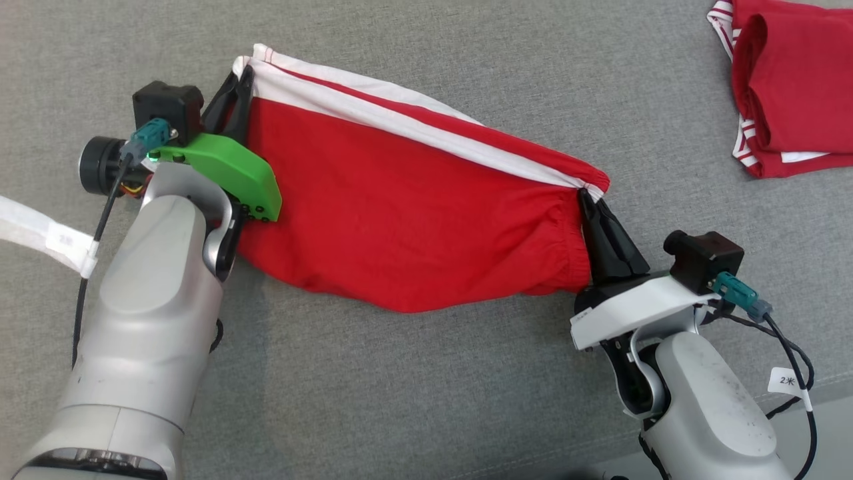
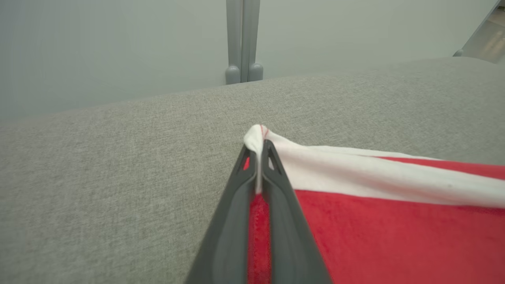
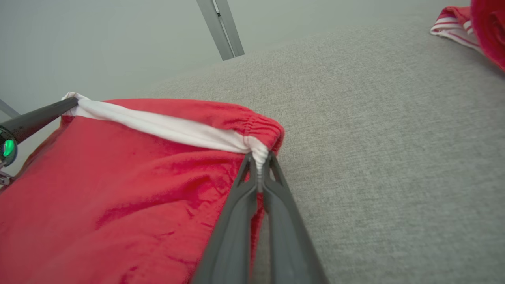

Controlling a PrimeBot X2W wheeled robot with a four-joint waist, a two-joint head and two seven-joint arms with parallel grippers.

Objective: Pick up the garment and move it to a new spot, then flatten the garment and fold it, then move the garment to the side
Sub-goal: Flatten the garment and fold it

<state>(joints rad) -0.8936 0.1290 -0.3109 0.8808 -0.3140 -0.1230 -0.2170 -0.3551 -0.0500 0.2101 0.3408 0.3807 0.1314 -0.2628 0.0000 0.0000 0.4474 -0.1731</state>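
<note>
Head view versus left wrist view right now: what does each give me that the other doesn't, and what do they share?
Head view adds: the right gripper shut on the gathered end of the red garment, a second red garment folded at the far right, and a white strap at the left edge. Left wrist view adds: a grey post against a pale wall, beyond the grey fabric surface. Shared: the left gripper shut on the red garment's white-striped corner, with that surface beneath.
</note>
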